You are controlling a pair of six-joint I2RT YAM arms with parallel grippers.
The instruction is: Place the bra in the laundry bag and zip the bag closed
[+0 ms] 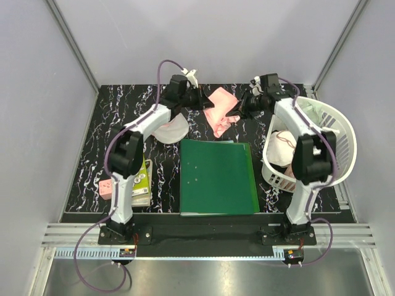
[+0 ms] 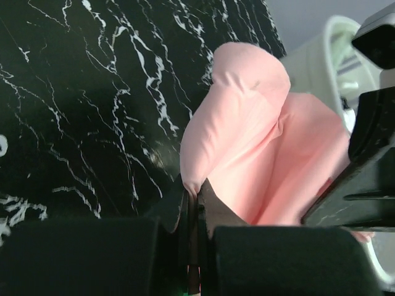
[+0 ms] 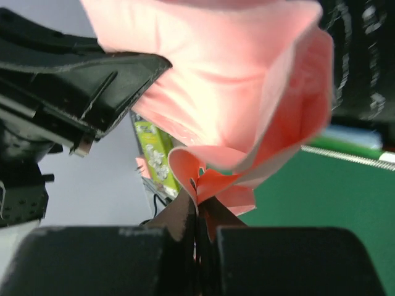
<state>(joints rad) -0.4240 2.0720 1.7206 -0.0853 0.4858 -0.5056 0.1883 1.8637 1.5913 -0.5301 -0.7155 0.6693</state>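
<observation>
The bra point(image 1: 221, 111) is pink fabric, held up off the black marble table at the back middle between both grippers. My left gripper point(image 1: 202, 98) is shut on its left edge; the left wrist view shows the fabric point(image 2: 247, 142) pinched at the fingertips of the left gripper point(image 2: 196, 192). My right gripper point(image 1: 244, 106) is shut on its right edge; the right wrist view shows a fold of the bra point(image 3: 234, 98) caught in the right gripper point(image 3: 197, 192). The laundry bag point(image 1: 170, 129), a round whitish-pink mesh pouch, lies on the table under the left arm.
A green folder point(image 1: 217, 176) lies in the middle front. A green book point(image 1: 142, 180) and a small pink box point(image 1: 106, 187) sit at the front left. A white slatted basket point(image 1: 336, 132) at the right holds a white and pink cloth thing point(image 1: 281, 145).
</observation>
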